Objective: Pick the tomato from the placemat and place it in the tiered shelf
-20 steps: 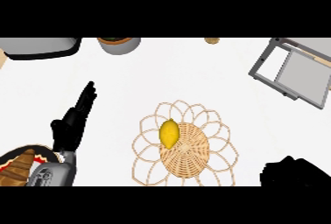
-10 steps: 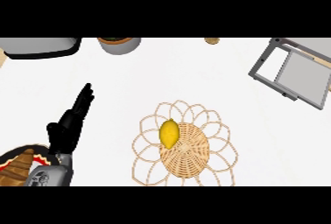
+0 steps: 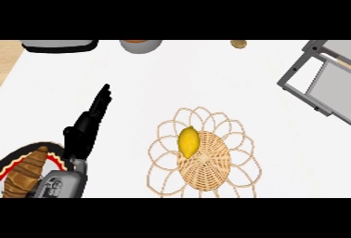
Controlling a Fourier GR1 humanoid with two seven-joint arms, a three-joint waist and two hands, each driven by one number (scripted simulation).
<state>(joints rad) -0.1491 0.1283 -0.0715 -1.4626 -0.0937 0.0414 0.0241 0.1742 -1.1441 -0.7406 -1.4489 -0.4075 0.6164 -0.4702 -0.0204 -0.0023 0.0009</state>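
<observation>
Centrally, low on the white bench (image 3: 205,79), lies a round woven wicker placemat with a looped petal border (image 3: 202,155). A yellow, lemon-shaped fruit (image 3: 188,142) — the task calls it a tomato — rests on the mat's solid woven centre, toward its upper left, long axis running roughly up and down.

Left robot hand (image 3: 86,128): black, entering from the lower left on a grey forearm (image 3: 58,186). Fingers straight and together, pointing up and slightly right; nothing held. It sits well to the left of the placemat, not touching mat or fruit.

Right robot hand: nowhere in the head view.

Upper right corner — a grey metal-framed tiered shelf (image 3: 319,79), set at an angle, partly cut by the view's edge, well apart from the fruit.

Lower left corner: a dark-rimmed plate with a red inner band (image 3: 17,160) carrying a brown baked item that looks like a croissant (image 3: 27,169); the forearm overlaps its right side.

Along the top edge: a grey, dark-edged object (image 3: 58,45) at left, a grey round bowl or pot (image 3: 140,46), and a small brown round thing (image 3: 238,44) — all partly cropped, too little showing to identify further.
</observation>
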